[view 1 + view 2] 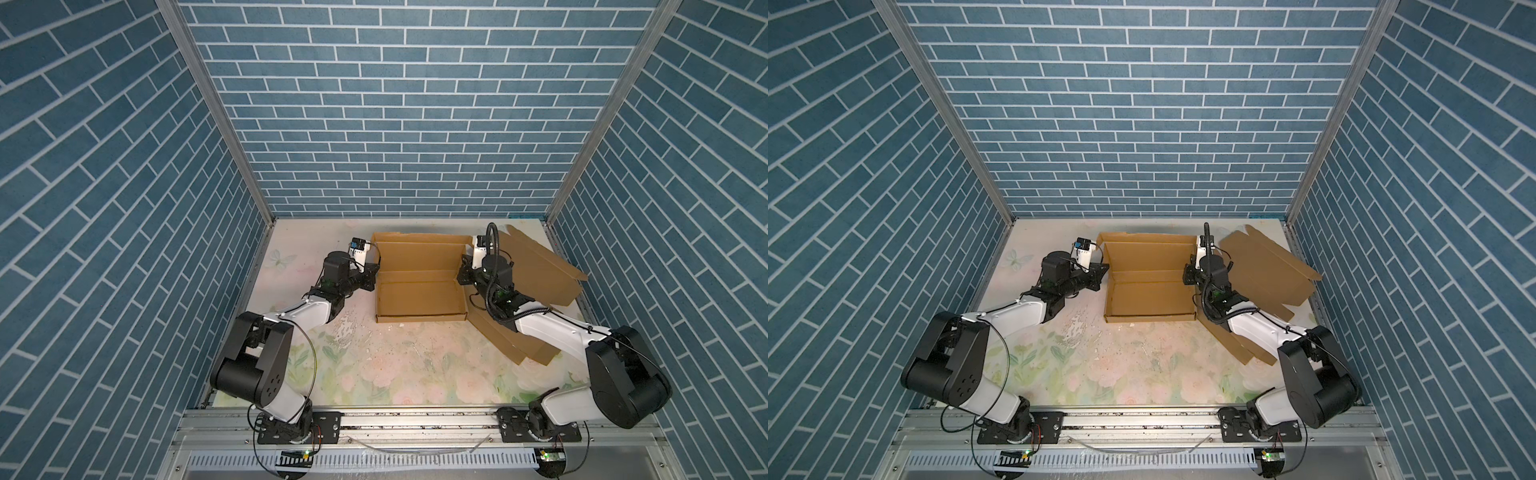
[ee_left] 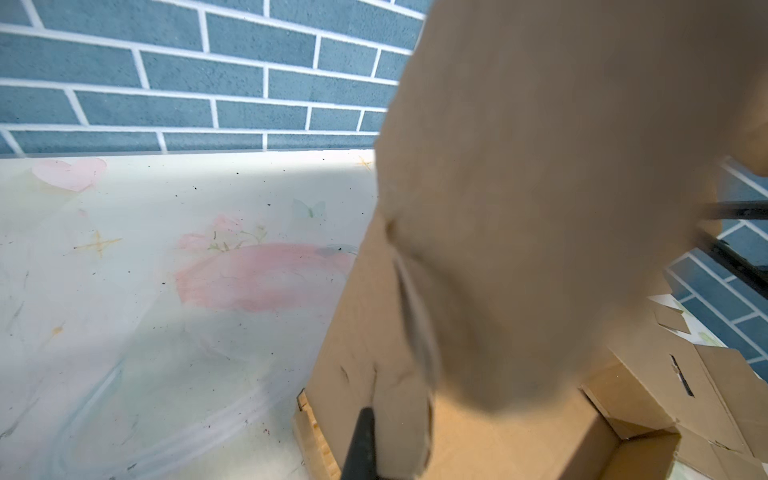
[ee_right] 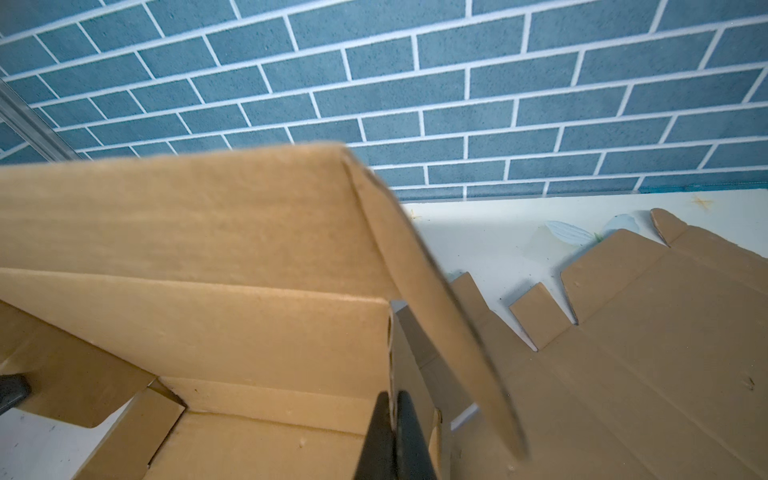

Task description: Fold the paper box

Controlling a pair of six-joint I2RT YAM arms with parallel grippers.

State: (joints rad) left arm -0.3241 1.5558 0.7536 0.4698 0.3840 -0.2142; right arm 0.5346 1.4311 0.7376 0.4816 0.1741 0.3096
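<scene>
Your paper box (image 1: 419,297) sits at the far middle of the table (image 1: 374,365), close to the back wall in both top views (image 1: 1150,299). It is plain brown corrugated cardboard, matte, half formed into a shallow rectangular tray. It has a flat floor, a low front wall, short side walls and a taller back panel rising behind, with a crease running across it. A small ear of board sticks out at the back left corner.

Your left gripper (image 1: 372,276) is at the box's left wall. The left wrist view shows only one black finger (image 2: 361,440), lying against the outside of that wall (a blurred flap close to the lens hides the other). The jaws are fully closed, pinching the wall as far as you can see. The fluted cut edge of the board shows just beside that finger.

Your right gripper (image 1: 462,276) is at the right wall. Its two slim black fingers (image 3: 409,436) are clamped on the wall's upper edge, one on each side.

An unfolded cardboard sheet (image 1: 536,270) with notched tabs along its edge lies just right of the box, under the right arm. The table is a glossy, pale floral print, scuffed and flecked with dark specks. A blue brick-pattern wall (image 1: 395,104) encloses three sides.
</scene>
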